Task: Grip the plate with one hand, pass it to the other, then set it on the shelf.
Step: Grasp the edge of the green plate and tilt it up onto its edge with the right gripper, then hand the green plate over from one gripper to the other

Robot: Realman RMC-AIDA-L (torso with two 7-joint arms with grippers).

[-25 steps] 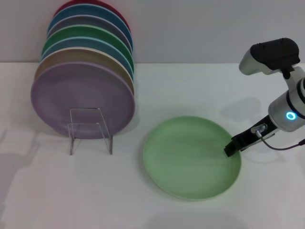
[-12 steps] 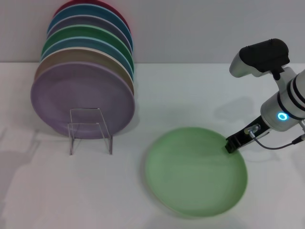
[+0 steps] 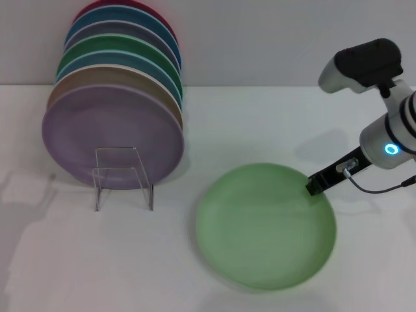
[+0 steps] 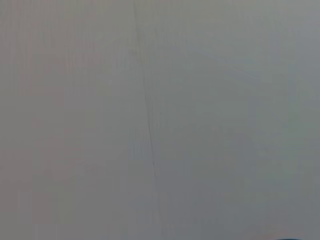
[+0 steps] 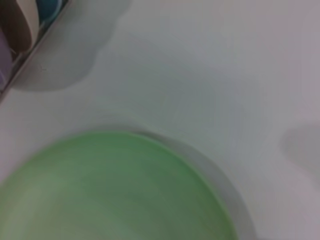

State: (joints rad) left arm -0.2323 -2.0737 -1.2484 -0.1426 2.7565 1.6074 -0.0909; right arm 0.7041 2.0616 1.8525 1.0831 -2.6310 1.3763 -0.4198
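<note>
The pale mint-green plate [image 3: 266,224] is at the right front of the white table, and its shadow on the table shows it is lifted a little. My right gripper [image 3: 315,186], slim and black on the white-and-grey arm with the blue ring, is shut on the plate's far right rim. The plate also fills the lower part of the right wrist view [image 5: 110,190]. The clear plate rack [image 3: 123,177] stands at the left with its squared front facing me. My left gripper is out of view, and the left wrist view shows only a plain grey surface.
Several coloured plates stand upright in a row on the rack, with a purple plate [image 3: 110,133] at the front. A grey wall runs behind the table [image 3: 260,117]. The edge of that stack [image 5: 20,30] shows in a corner of the right wrist view.
The right gripper has lifted the plate's rim and drawn it slightly up and to the right. The plate now looks larger and casts a shadow beneath it.
</note>
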